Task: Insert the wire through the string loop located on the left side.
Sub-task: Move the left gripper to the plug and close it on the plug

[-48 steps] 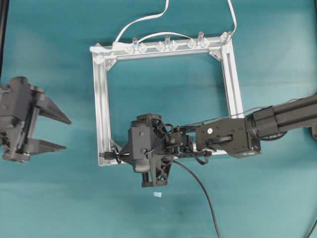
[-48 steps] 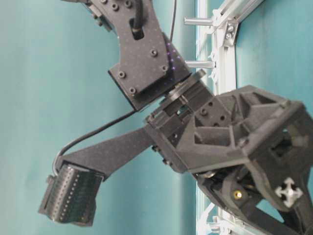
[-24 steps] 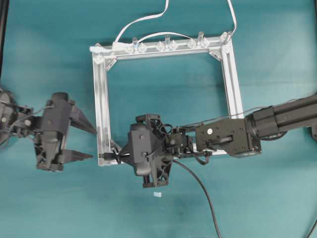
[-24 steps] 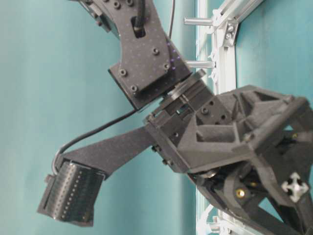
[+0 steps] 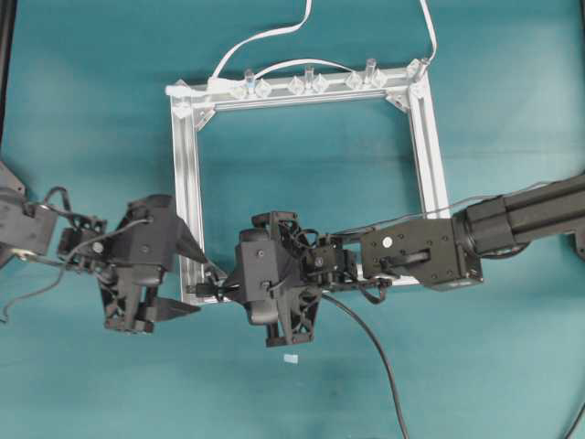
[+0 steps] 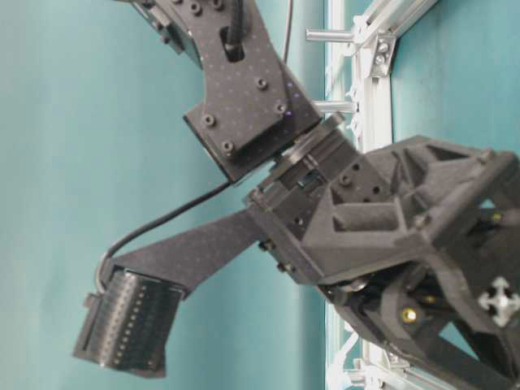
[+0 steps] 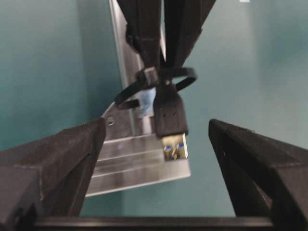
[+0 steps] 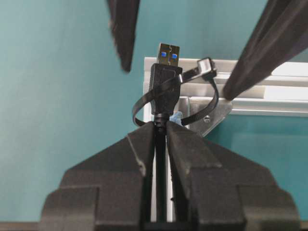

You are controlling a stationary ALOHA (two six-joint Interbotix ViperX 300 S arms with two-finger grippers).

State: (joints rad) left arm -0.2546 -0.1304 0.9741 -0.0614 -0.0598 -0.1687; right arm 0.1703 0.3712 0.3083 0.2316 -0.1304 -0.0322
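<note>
The wire (image 5: 366, 340) is a thin black cable with a black plug (image 7: 170, 113) and a silver tip (image 8: 167, 54). My right gripper (image 5: 222, 288) is shut on the wire (image 8: 160, 144) just behind the plug. It sits at the near-left corner of the silver frame (image 5: 187, 183). The string loop (image 8: 208, 101), dark and thin, circles the plug's body, and the loop (image 7: 188, 76) hangs off that frame corner (image 7: 139, 163). My left gripper (image 5: 197, 286) is open, one finger (image 7: 62, 159) on each side of the protruding plug tip without touching it.
A white cable (image 5: 265, 37) lies by the silver metal posts on the frame's far bar. A small white scrap (image 5: 291, 358) lies on the teal table near the wire. The right arm (image 5: 420, 256) stretches over the frame's near bar.
The left arm has moved right from the table's left edge up to the frame corner, and its jaws have widened around the plug tip. The right gripper has stayed put, holding the wire.
</note>
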